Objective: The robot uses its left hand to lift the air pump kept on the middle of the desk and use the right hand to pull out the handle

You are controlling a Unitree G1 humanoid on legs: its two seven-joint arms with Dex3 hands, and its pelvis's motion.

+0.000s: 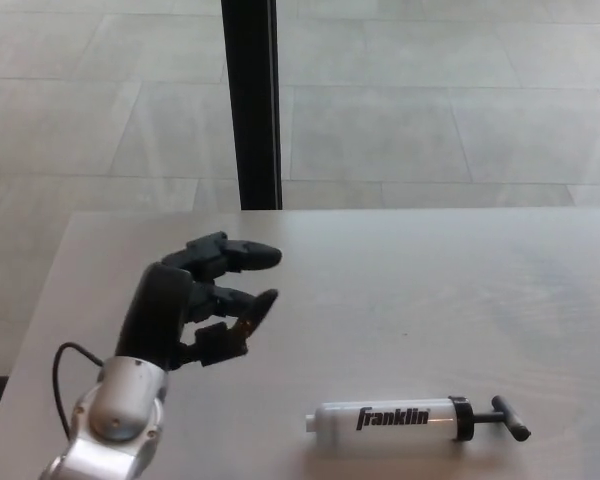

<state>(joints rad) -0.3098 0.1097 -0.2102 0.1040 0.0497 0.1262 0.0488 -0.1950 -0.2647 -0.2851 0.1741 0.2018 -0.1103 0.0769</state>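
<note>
The air pump [395,420] lies on its side near the front edge of the pale desk [430,290]. It has a white barrel with black "franklin" lettering, a black collar and a black T-handle [508,418] pointing right. My left hand [205,300] hovers over the desk's left part, up and to the left of the pump and well apart from it. Its fingers are spread and hold nothing. My right hand does not show.
A black vertical post [252,100] rises behind the desk's far edge. Beyond it lies a grey tiled floor [430,110]. A thin black cable [60,370] loops beside my left wrist.
</note>
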